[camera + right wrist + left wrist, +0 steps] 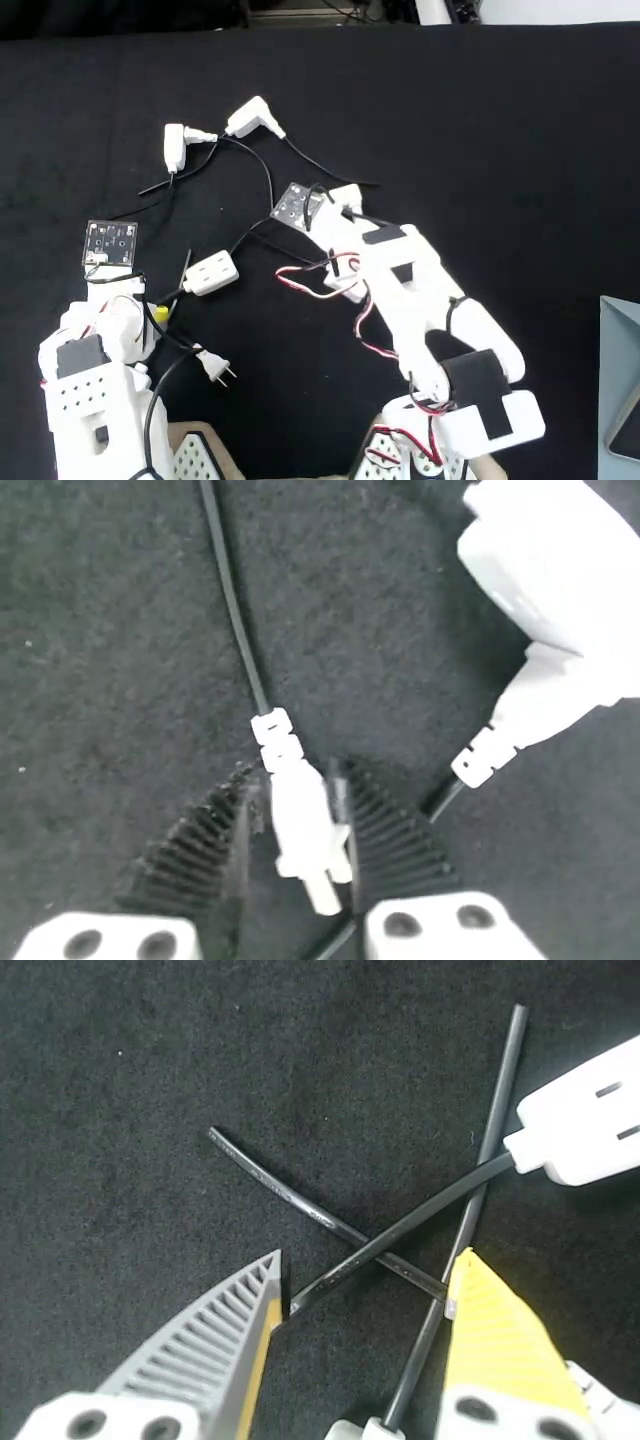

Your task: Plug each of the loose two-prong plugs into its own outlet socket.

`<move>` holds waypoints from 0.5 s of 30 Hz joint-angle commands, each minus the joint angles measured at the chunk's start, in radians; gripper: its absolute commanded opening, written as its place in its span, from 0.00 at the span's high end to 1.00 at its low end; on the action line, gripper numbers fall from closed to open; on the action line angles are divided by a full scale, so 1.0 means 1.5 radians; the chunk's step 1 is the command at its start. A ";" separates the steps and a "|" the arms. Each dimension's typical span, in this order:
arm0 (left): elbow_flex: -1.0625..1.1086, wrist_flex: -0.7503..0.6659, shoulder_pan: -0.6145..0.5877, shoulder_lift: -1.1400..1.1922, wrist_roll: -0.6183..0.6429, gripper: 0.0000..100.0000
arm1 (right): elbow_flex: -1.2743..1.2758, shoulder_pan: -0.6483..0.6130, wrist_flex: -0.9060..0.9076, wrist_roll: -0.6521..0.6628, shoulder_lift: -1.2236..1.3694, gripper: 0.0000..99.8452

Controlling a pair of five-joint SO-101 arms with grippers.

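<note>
A white outlet socket (211,272) lies left of centre on the black table; in the left wrist view this socket (585,1125) shows two slots. A loose two-prong plug (213,366) on a black cord lies nearer the front. My left gripper (370,1255) is open, low over two crossing black cords (400,1230), a short way from the socket. My right gripper (290,780) is closing on a small white plug (300,825), its ridged fingers on either side of the plug. From above, the right gripper (318,205) sits mid-table.
Two white plug bodies (175,145) (255,118) lie at the back left, joined by black cords. A large white plug body (555,590) lies close beside the right gripper. Red and white wires (320,280) loop along the right arm. A grey box (620,380) stands at the right edge.
</note>
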 commanded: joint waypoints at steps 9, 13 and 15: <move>-0.002 -0.011 -0.003 -0.007 0.003 0.74 | -0.028 0.002 0.097 0.000 -0.070 0.99; -0.002 -0.011 -0.002 -0.007 0.003 0.74 | -0.028 0.002 0.151 -0.008 -0.078 0.99; -0.002 -0.011 -0.002 -0.007 0.003 0.74 | -0.028 0.002 0.170 -0.031 -0.062 0.99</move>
